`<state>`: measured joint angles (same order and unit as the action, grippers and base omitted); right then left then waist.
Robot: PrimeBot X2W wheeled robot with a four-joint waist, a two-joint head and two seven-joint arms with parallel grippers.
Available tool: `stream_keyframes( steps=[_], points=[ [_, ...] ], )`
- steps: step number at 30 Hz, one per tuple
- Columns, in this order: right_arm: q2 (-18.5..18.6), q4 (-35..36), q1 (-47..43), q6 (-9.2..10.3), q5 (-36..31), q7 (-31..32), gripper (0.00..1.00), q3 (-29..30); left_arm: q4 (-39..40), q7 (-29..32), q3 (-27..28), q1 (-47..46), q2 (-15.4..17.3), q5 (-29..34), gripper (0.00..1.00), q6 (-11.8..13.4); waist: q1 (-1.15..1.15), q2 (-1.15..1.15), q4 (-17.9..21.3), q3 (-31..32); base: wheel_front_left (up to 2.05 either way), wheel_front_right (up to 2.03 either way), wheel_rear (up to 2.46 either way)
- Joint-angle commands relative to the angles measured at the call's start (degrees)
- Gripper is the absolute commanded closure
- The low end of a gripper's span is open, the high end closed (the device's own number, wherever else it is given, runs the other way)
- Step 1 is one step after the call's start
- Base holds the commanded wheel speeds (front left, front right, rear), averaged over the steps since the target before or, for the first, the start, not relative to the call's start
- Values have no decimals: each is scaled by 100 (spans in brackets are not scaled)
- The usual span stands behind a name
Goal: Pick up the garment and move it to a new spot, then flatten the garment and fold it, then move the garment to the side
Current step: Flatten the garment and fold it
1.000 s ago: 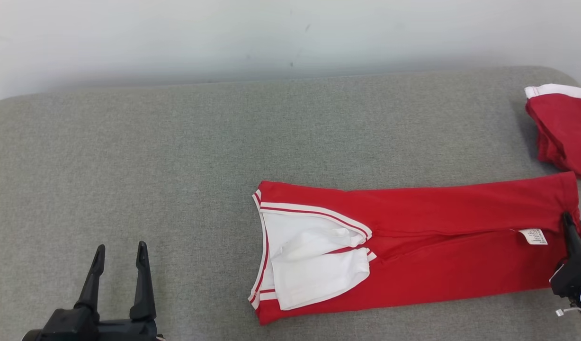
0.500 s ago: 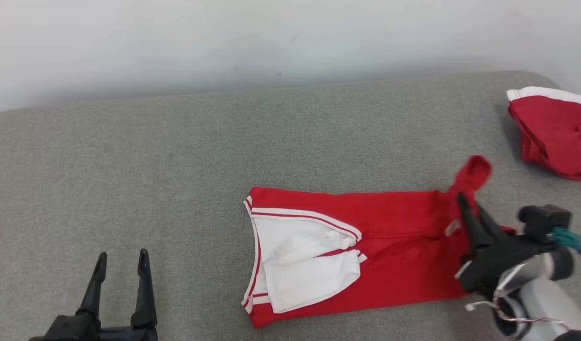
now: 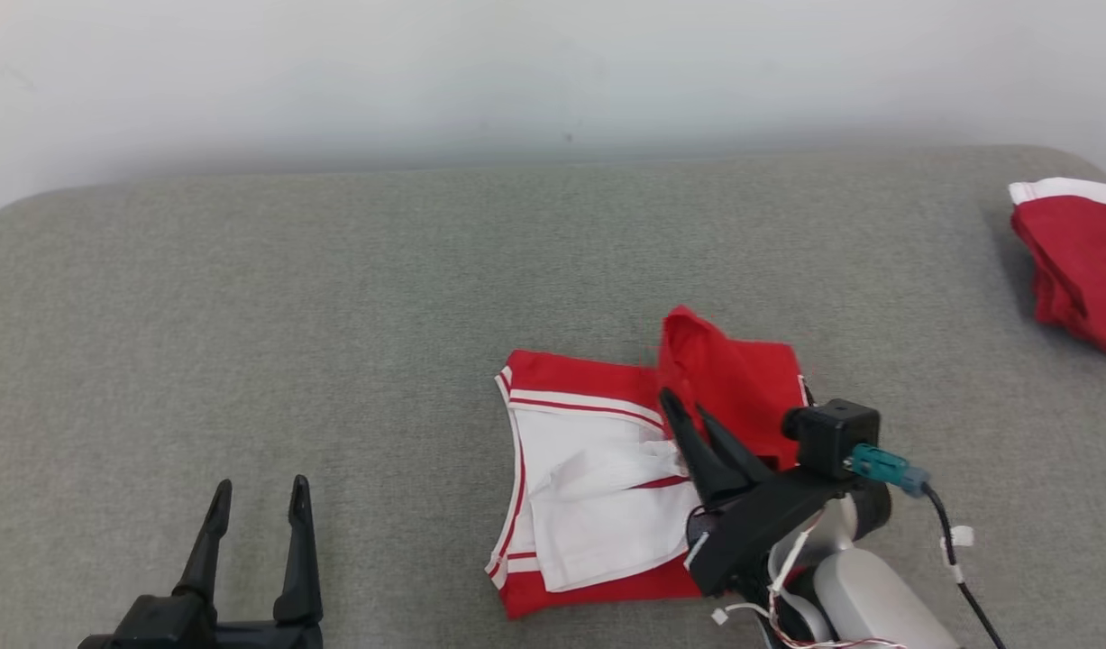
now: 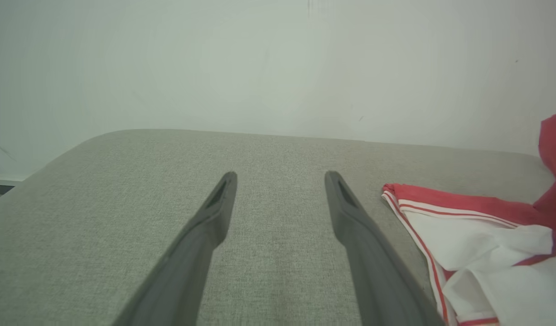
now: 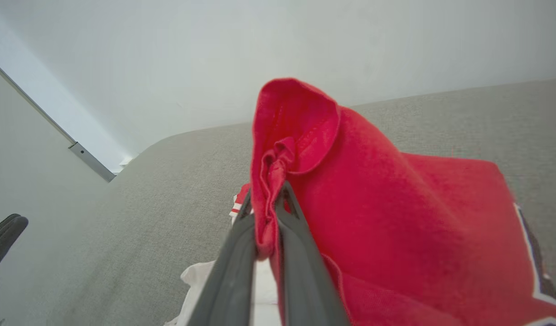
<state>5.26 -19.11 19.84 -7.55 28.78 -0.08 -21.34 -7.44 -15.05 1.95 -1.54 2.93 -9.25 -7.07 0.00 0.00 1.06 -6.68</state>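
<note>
Garment (image 3: pixel 598 514) — its red edge pinched in the right gripper (image 3: pixel 683 403).

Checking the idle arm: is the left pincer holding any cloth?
No, the left pincer stands open and empty, apart from the garment.
</note>
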Motion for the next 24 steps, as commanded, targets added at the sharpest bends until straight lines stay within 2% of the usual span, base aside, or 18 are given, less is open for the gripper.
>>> stream_keyframes(
  steps=[1, 10, 18, 19, 20, 24],
  points=[
    [-43, -20, 65, 17, -26, -4, 100, -39, -20, -15, -24, -81, -5, -23, 0, 8, 0, 0, -100, -26, 0, 0, 0],
    [-230, -530, 433, 17, 59, -76, 100, -399, -97, -15, -208, -233, -6, -91, 0, 48, 0, 0, -420, -154, 0, 0, 0],
    [-238, -881, 646, 16, 568, -341, 100, -1065, -164, -15, -281, -368, -3, -143, 0, 61, 0, 0, -530, -257, 0, 0, 0],
    [-234, -940, 696, 16, 550, -421, 95, -1117, -184, -15, -287, -372, -4, -145, 0, 65, 0, 0, -527, -262, 0, 0, 0],
    [-232, -998, 733, 16, 574, -468, 0, -1163, -201, -15, -292, -400, -6, -150, 0, 69, 0, 0, -522, -266, 0, 0, 0],
    [-233, -1142, 970, 17, 533, -780, 0, -1161, -214, -15, -269, -455, -4, -153, 0, 82, 0, 0, -431, -265, 0, 0, 0]
  ],
)
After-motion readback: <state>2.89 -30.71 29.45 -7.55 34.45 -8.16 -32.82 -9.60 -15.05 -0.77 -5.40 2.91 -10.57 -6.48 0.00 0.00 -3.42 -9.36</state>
